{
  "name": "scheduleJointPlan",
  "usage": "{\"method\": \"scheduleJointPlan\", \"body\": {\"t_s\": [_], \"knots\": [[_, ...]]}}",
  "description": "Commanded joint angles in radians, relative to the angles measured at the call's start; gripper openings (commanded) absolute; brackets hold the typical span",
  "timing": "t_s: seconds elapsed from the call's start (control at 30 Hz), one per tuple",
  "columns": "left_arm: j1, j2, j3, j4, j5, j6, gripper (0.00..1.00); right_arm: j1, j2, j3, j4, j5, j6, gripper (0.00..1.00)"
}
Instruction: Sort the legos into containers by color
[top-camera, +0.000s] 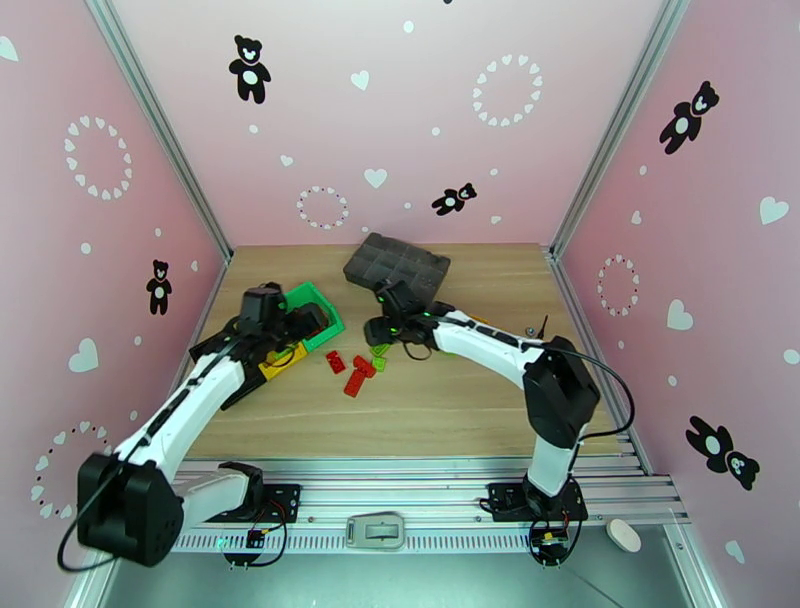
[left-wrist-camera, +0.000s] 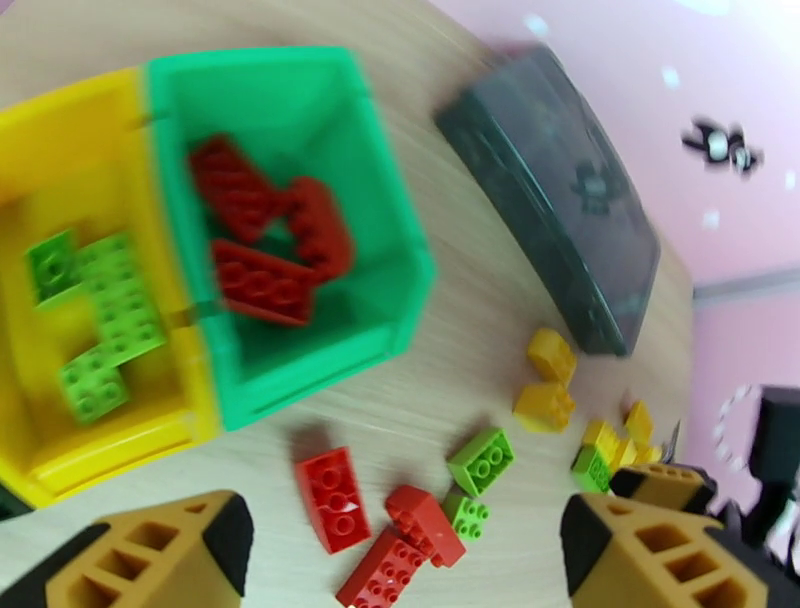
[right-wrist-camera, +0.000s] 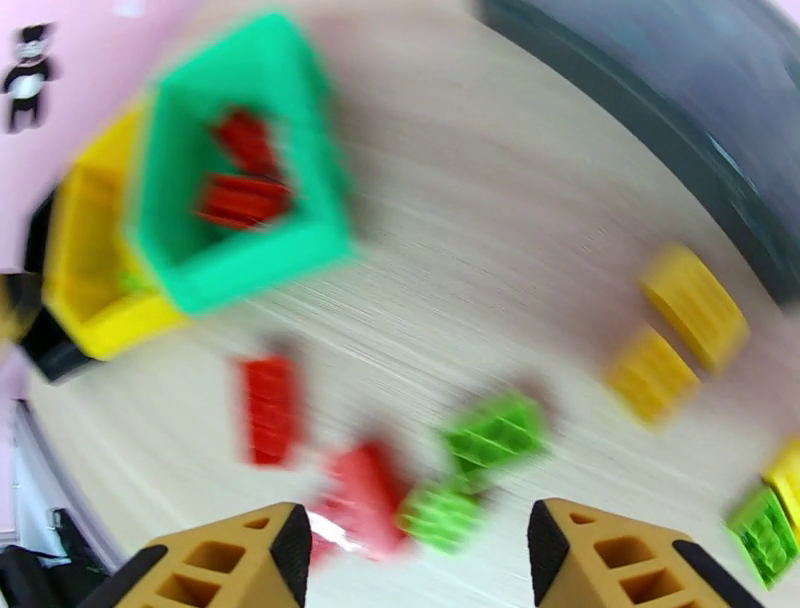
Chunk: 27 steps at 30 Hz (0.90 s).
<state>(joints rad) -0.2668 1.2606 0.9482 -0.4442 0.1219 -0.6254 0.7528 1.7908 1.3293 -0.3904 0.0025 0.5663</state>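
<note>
The legos (top-camera: 352, 372) lie partly loose on the table (top-camera: 450, 410) and partly in the bins. The left gripper (left-wrist-camera: 405, 540) is open, with its fingers wide apart and nothing between them. From above it is seen at the green bin (top-camera: 318, 300). Past its fingers lie three red bricks (left-wrist-camera: 333, 497) close together, with two green bricks (left-wrist-camera: 482, 460) just beside them. A little farther lie two yellow bricks (left-wrist-camera: 550, 355), then a small heap of yellow and green ones near the dark tray (left-wrist-camera: 560, 200). The green bin holds red legos. It touches the yellow bin (left-wrist-camera: 60, 150), which holds green legos. The right gripper (right-wrist-camera: 420, 545) is open too and holds nothing. Its picture is blurred, but the same red and green bricks lie on the table beyond its fingers. From above it hangs between the tray and the loose bricks. A black bin (right-wrist-camera: 45, 345) stands against the yellow one; what is inside I cannot tell.
</note>
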Motion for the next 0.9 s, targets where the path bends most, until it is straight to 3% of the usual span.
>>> {"method": "scheduleJointPlan", "body": {"t_s": [0.0, 0.33, 0.6, 0.87], "knots": [[-0.095, 0.1, 0.089, -0.047, -0.091, 0.102, 0.83, -0.029, -0.114, -0.084, 0.006, -0.001, 0.015, 0.68], [-0.345, 0.527, 0.401, -0.186, -0.232, 0.317, 0.78, -0.115, -0.346, -0.352, -0.027, 0.007, 0.008, 0.8], [-0.389, 0.726, 0.502, -0.207, -0.247, 0.344, 0.74, -0.126, -0.522, -0.492, -0.043, 0.014, 0.046, 0.86], [-0.413, 0.815, 0.56, -0.231, -0.277, 0.357, 0.66, -0.128, -0.549, -0.542, -0.03, -0.001, 0.069, 0.86]]}}
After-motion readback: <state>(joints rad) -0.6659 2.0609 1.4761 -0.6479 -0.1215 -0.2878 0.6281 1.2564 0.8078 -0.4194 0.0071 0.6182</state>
